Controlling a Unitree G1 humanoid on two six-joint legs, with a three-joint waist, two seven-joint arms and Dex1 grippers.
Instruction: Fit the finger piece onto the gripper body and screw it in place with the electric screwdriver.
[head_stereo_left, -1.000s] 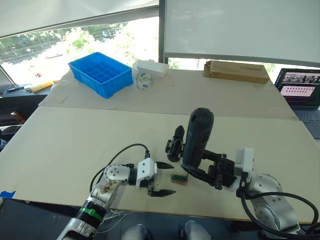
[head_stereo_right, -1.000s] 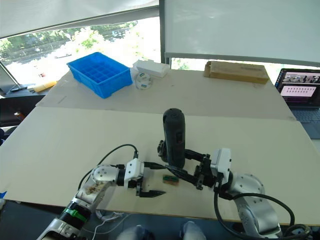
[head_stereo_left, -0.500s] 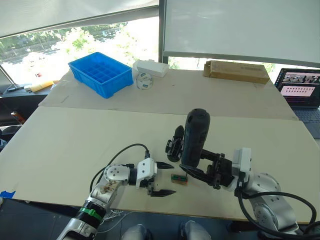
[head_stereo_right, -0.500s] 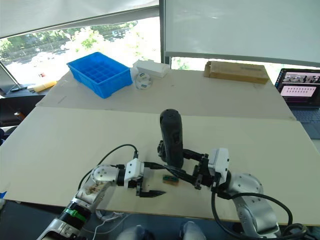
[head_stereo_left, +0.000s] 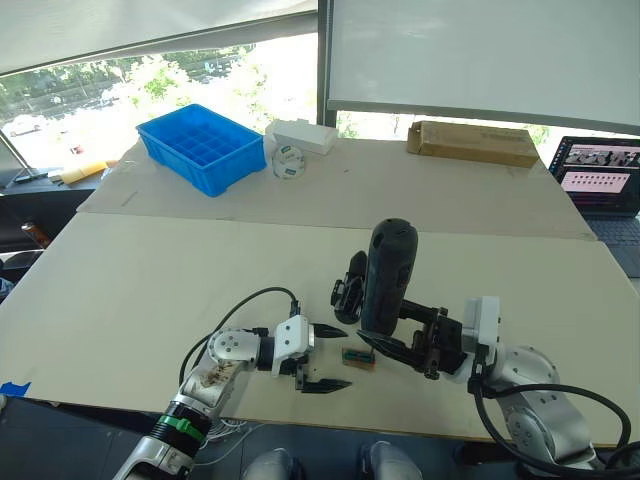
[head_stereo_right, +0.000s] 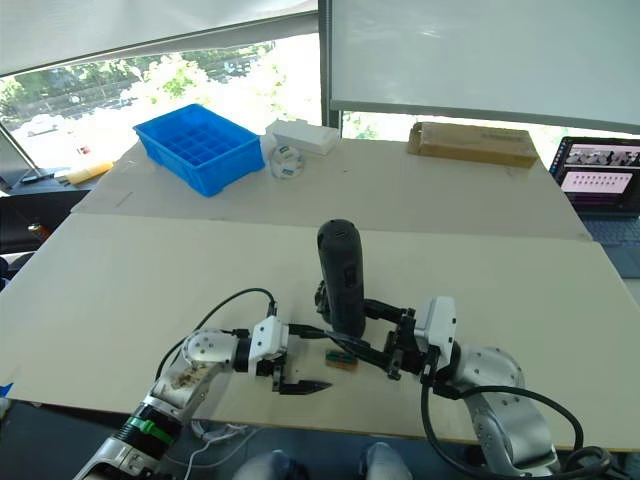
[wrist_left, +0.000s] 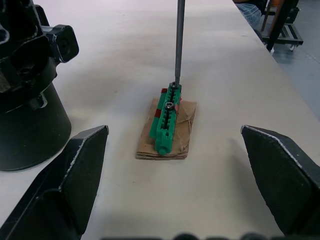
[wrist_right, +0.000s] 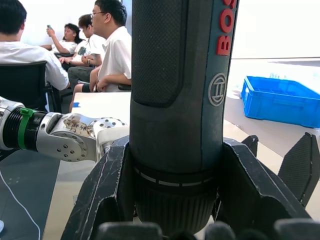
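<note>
Pale wooden surface (head_stereo_left: 180, 270) beneath bright windows (head_stereo_left: 150, 75) with lowered white blinds (head_stereo_left: 480, 55). A laptop (head_stereo_left: 600, 180) sits at the right edge; people sit on chairs (wrist_right: 30, 75) nearby.

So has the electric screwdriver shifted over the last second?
Yes. The electric screwdriver, clamped upright in the right gripper, has drifted toward the robot's left, its top now farther from the gripper body, which stayed put.
</note>
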